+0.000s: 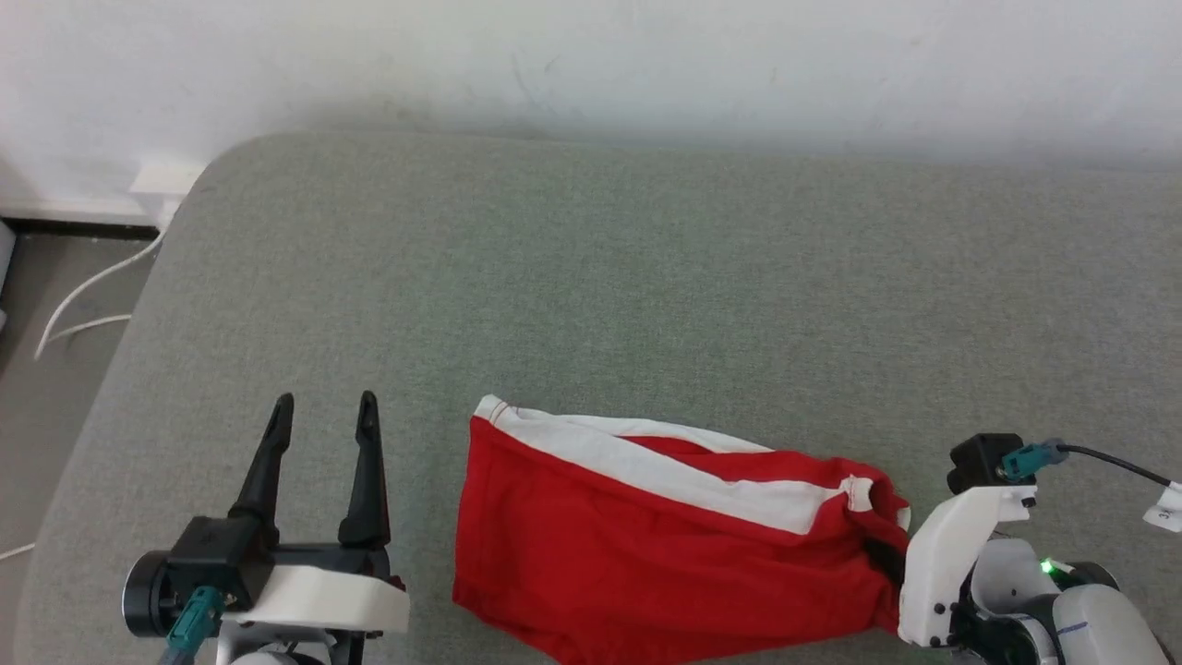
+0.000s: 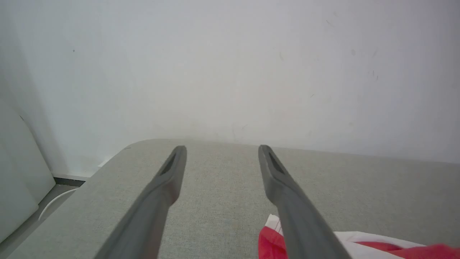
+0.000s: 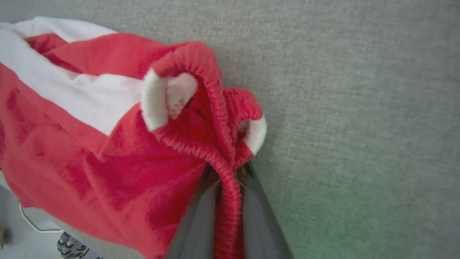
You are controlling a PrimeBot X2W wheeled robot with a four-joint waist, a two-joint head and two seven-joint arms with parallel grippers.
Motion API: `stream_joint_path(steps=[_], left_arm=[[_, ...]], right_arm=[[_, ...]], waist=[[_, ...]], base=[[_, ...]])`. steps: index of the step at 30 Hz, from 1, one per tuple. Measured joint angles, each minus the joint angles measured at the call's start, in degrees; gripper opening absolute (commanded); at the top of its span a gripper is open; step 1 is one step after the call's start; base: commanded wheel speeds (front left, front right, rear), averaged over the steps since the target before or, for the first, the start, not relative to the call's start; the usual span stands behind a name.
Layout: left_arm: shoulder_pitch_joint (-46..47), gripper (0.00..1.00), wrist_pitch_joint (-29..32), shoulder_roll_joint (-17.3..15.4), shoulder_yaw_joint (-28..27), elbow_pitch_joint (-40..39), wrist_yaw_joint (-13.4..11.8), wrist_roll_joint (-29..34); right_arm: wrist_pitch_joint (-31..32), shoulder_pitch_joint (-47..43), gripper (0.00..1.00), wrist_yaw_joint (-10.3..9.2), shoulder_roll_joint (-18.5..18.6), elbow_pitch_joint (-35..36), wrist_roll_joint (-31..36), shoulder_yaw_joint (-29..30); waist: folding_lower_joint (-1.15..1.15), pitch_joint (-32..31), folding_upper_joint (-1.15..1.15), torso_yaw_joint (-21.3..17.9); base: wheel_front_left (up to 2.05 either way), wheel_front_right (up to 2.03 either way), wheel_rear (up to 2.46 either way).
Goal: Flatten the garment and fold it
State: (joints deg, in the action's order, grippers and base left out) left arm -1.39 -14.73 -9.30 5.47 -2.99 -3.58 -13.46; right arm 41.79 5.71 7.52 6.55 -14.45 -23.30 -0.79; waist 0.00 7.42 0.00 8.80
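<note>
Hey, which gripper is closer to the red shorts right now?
Right. The right gripper is clamped on the shorts' elastic waistband at their right end; the left gripper stands open beside their left edge, not touching.

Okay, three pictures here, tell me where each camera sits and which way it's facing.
Head view: on the robot's head, facing forward and down at the grey cushion and red shorts; left claw open at lower left, right wrist at lower right.
Left wrist view: on the left wrist, looking along its open fingers across the cushion to the white wall.
Right wrist view: on the right wrist, looking down on the cushion; right claw shut on the shorts' waistband.
Shared: head and right wrist views both show the bunched waistband.
</note>
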Motion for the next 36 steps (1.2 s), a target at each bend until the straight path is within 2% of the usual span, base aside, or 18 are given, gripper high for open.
stream_joint_path(steps=[7, 15, 18, 20, 24, 28, 31, 36], left_arm=[[-0.8, 1.0, 0.0, 0.2, -0.7, -0.1, 0.6, 1.0], [-0.9, 1.0, 0.0, 1.1, -1.1, 0.2, 1.6, 1.3], [-0.9, 1.0, 0.0, 1.2, -1.3, 0.3, 1.6, 1.3], [-0.9, 1.0, 0.0, 1.5, -1.4, 0.5, 1.8, 1.4], [-1.7, 1.0, 0.0, 1.7, -1.7, 0.7, 2.0, 1.5], [-2.1, 1.0, 0.0, 1.8, -1.6, 1.2, 2.1, 1.5], [-2.2, 1.0, 0.0, 1.9, -1.4, 1.6, 2.5, 1.5], [-2.3, 1.0, 0.0, 2.0, -1.0, 1.8, 2.6, 1.5]], right_arm=[[-0.5, 0.2, 0.0, 0.02, 0.8, 1.2, -1.5, -0.2], [2.3, -1.9, 0.0, 0.01, 3.3, 4.4, -1.7, 12.8], [5.6, -2.7, 0.0, 0.01, 2.5, 5.7, -1.4, 16.3], [9.2, -2.8, 0.0, 0.0, 0.6, 6.8, -3.1, 17.2], [15.8, -2.9, 0.0, 0.0, -2.9, 10.0, -13.0, 15.7], [18.7, -3.7, 0.0, 0.01, -3.4, 11.8, -24.7, 13.0], [16.4, -4.1, 0.0, 0.0, -3.4, 10.9, -31.6, 8.3], [9.1, -2.7, 0.0, 0.0, -3.5, 6.2, -31.2, -1.0]], waist=[[0.0, -1.5, 0.0, -2.4], [0.0, -2.1, 0.0, -4.9], [0.0, -2.0, 0.0, -5.3], [0.0, -2.1, 0.0, -5.4], [0.0, -2.6, 0.0, -5.2], [0.0, -3.2, 0.0, -4.2], [-0.01, -3.7, 0.0, -3.4], [-0.01, -4.0, 0.0, -1.8]], base=[[0.0, 0.0, 0.0], [0.0, 0.0, 0.0], [0.0, 0.0, 0.0], [0.0, 0.0, 0.0], [0.0, 0.0, 0.0], [0.0, 0.0, 0.0], [0.0, 0.0, 0.0], [0.0, 0.0, 0.0]])
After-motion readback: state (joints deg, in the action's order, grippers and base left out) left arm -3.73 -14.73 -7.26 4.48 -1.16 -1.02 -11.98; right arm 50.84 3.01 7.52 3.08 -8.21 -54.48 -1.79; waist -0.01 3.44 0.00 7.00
